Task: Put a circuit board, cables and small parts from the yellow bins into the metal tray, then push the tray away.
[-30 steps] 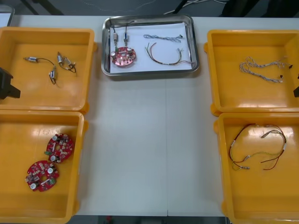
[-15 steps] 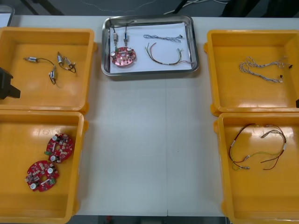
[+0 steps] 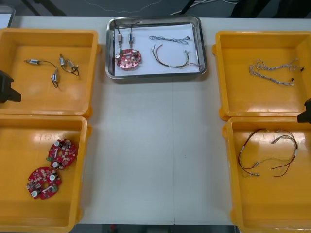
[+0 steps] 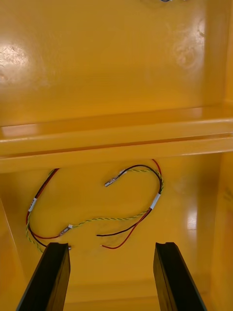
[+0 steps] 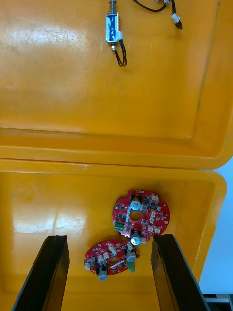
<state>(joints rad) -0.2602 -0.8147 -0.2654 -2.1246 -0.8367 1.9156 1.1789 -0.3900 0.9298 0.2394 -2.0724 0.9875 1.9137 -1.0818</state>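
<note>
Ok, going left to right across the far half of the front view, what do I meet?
Left gripper → small metal parts → tray → twisted cable → right gripper.

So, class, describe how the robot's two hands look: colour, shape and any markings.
The left hand and the right hand look alike: each has two plain matt black fingers, flat, straight-sided bars with squared tips. No markings or cables show on them.

Right end effector moved nearer along the right edge, now at the near right yellow bin's far rim.
</note>
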